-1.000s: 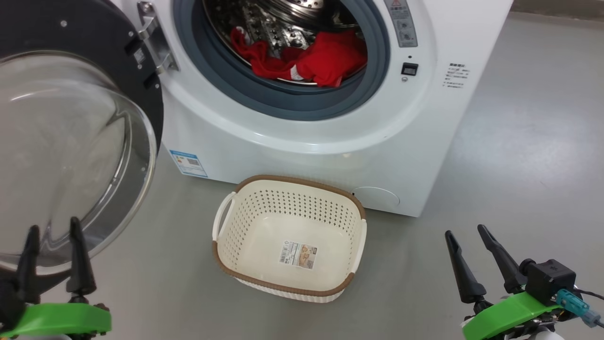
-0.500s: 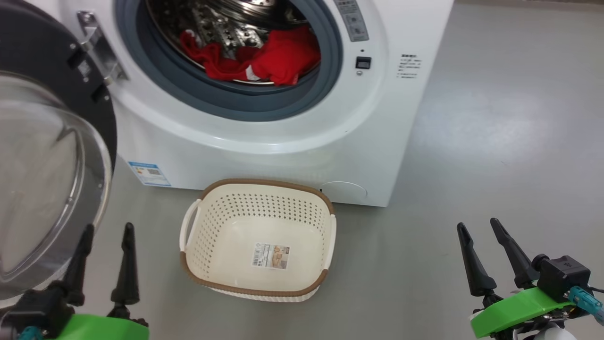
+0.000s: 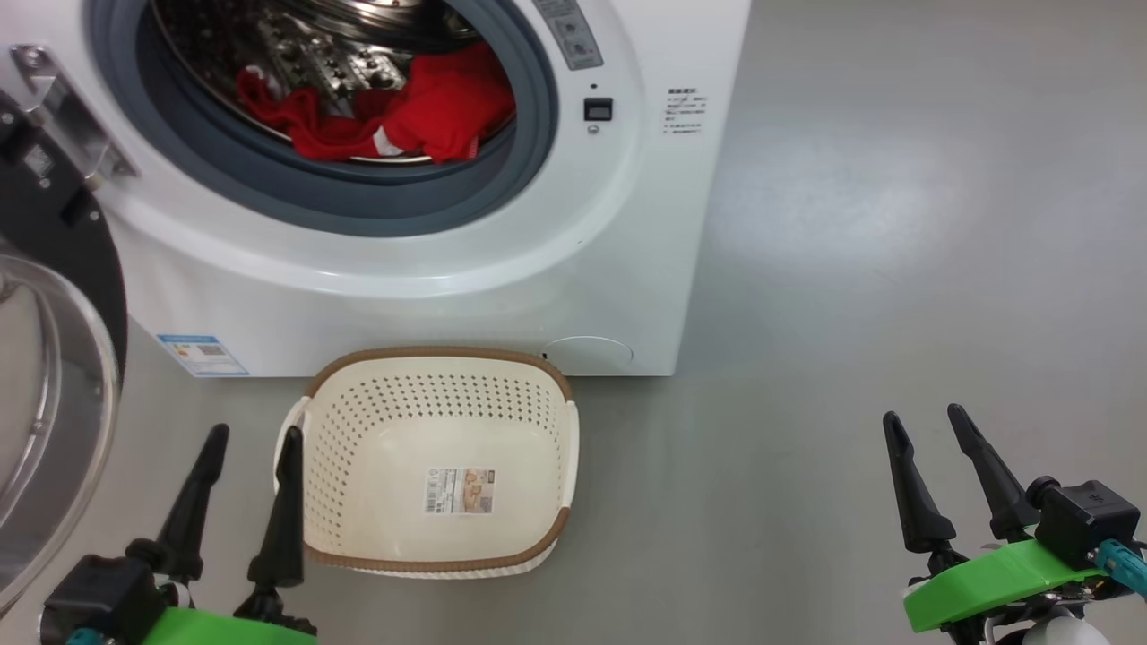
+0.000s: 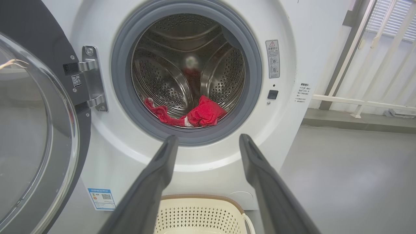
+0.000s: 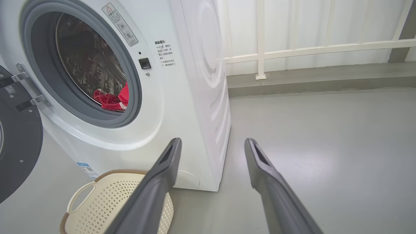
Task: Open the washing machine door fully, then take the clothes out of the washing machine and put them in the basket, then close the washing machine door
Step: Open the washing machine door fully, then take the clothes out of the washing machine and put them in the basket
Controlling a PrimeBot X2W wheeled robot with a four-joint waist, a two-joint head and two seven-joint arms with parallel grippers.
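Now head view has swung right — things themselves unmoved. Wide-open door [image 3: 45, 358] at left; red clothes [image 3: 394, 116] in washing machine [image 3: 430, 287] drum [image 3: 305, 54]; basket [image 3: 439, 356] empty on floor [image 3: 851, 224] below. Both left claw [image 3: 254, 432] and right claw [image 3: 922, 413] wide, holding nothing — reach-in likely next.

Grey floor [image 3: 851, 269] carries 2 things — washing machine [image 3: 448, 269], basket [image 3: 430, 555].

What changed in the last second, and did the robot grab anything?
Nothing was grabbed. The head camera swung right, so everything slid left in its view. The left pincer shifted from before the black-rimmed glass door toward the cream perforated plastic basket. Unchanged: it and the right pincer open, red fabric clothes in the white washing machine, basket empty.
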